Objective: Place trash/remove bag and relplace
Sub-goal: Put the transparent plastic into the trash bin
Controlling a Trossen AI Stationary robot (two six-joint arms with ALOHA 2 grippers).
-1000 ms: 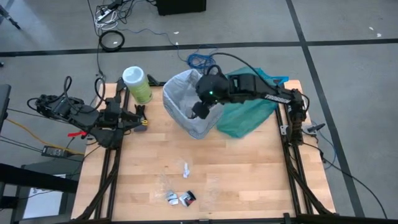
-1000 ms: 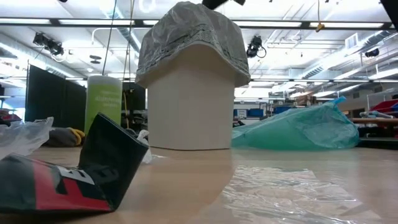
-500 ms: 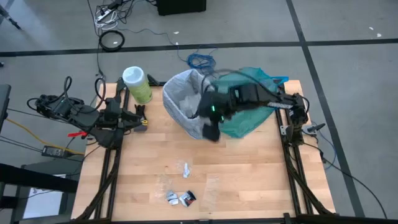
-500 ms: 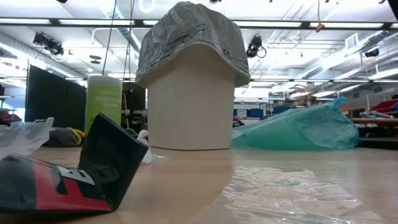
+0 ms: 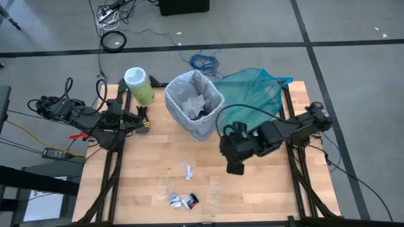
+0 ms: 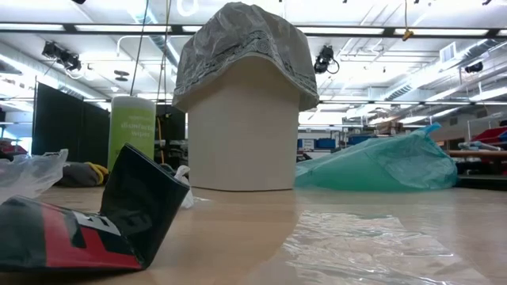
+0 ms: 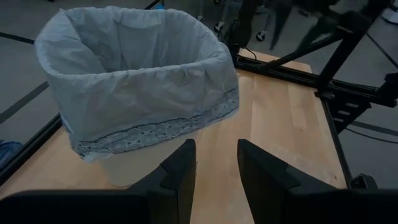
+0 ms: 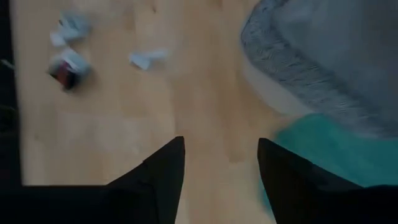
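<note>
The bin (image 5: 194, 104) stands at the table's far middle, lined with the pale grey-white bag (image 7: 137, 81), whose rim folds over the bin's edge. Some trash lies inside it (image 5: 197, 108). More trash scraps lie on the wood near the front edge (image 5: 188, 171), (image 5: 184, 200), also in the right wrist view (image 8: 68, 62). My right gripper (image 5: 235, 165) hovers open over bare wood to the right of those scraps, near side of the bin, holding nothing (image 8: 221, 162). My left gripper (image 5: 144, 120) waits open at the far left, facing the bin (image 7: 216, 163).
A teal-green plastic bag (image 5: 252, 101) lies on the table right of the bin. A green canister (image 5: 139, 85) stands at the far left corner. A dark and red wrapper (image 6: 87, 222) and a clear plastic sheet (image 6: 356, 237) lie near the front edge.
My right gripper has swung out from over the bin toward the table's near edge and right, sinking a little, and now hangs over the bare wood. The bin's inside, covered by the arm before, shows again. The bin and the scraps on the table have stayed put.
</note>
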